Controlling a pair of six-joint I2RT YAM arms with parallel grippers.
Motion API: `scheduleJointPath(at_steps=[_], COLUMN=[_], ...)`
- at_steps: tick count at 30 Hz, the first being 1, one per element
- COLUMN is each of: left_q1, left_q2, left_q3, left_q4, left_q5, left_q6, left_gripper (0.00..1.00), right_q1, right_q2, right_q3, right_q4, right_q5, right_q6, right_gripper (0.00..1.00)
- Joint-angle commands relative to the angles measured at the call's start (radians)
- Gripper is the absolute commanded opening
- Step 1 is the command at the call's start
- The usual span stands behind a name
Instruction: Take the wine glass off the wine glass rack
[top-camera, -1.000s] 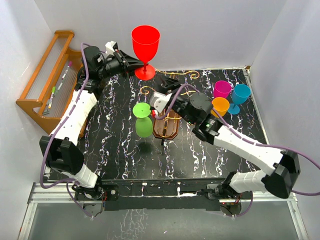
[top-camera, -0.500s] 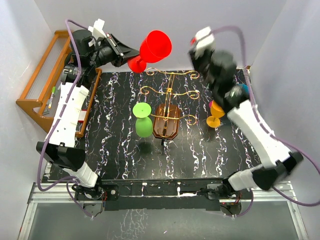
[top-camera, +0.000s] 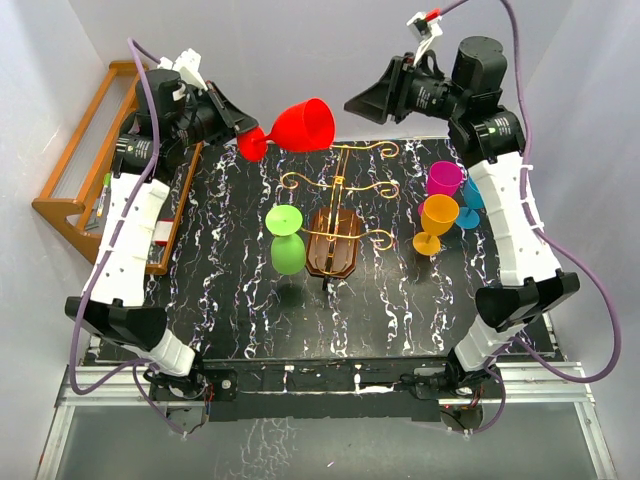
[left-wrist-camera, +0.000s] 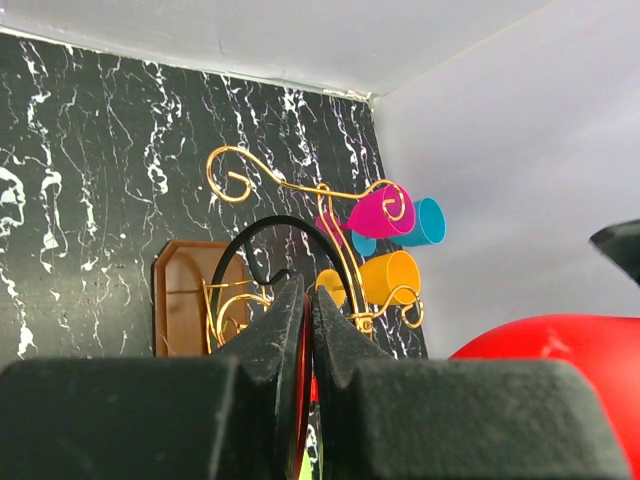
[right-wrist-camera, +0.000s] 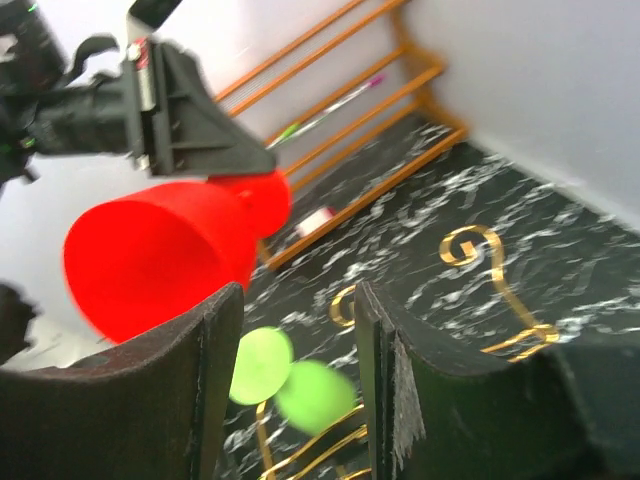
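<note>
My left end effector (top-camera: 244, 133) is pressed together on the red wine glass (top-camera: 305, 124), pinching it at the stem end, just by the foot. In the left wrist view only a thin red sliver shows between the two fingers (left-wrist-camera: 268, 335). The glass is clear of the wine glass rack (top-camera: 335, 262). I hold it in the air over the back left part of the table (top-camera: 240, 300), tipped onto its side, with the bowl's mouth pointing toward my right arm.

My right end effector (top-camera: 357, 103) is spread and grips nothing. It hangs high over the back of the table, aimed at the red bowl, near it but apart. In the right wrist view the red bowl lies to the left of the gap between my fingers (right-wrist-camera: 215, 345).

Below, the rack stands near the middle of the table, its gold wire post and scroll arms rising from the dark brown base. A green glass (top-camera: 287, 252) is just beside the rack on its left. An orange glass (top-camera: 437, 215), a magenta glass (top-camera: 444, 178) and a blue glass (top-camera: 478, 190) stand close together on the table to the rack's right. A slatted wooden shelf (top-camera: 75, 190) lies off the table's left edge, with pens on it.
</note>
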Motion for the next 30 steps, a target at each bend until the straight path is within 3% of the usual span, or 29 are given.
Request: scheduleJointPath(at_steps=[1,10,20,24,28,29,30], left_q1=[0.002,0.002,0.002,0.002,0.002,0.002,0.001], left_q2=[-0.054,-0.043,-0.045,-0.043,-0.040,-0.042,-0.045], left_q3=[0.008,0.007,0.006,0.005,-0.003,-0.004,-0.007], left_q4=[0.004,0.010,0.013,0.011,0.012,0.008,0.005], left_q5=[-0.009,0.008,0.015,0.024,0.031,0.026,0.019], left_q6=[0.038,0.025,0.016,0.011,0.009,0.010,0.009], left_gripper=[0.00,0.00,0.00,0.00,0.00,0.01,0.12], right_q1=[0.001,0.054,0.150,0.173,0.181,0.181,0.182], right_q2=[-0.022,0.007,0.098,0.102,0.102,0.102,0.098], right_q3=[-0.014,0.020,0.121,0.107,0.102,0.103,0.102], right_q4=[0.077,-0.007,-0.168,-0.147,-0.131,-0.134,-0.136], right_q5=[-0.249,-0.193,0.025,0.069,0.102,0.123,0.145], right_q6=[0.113,0.052,-0.043,-0.045,-0.031,-0.031,-0.031], right_gripper=[0.51,0.50,0.48,0.38,0.09,0.08,0.08])
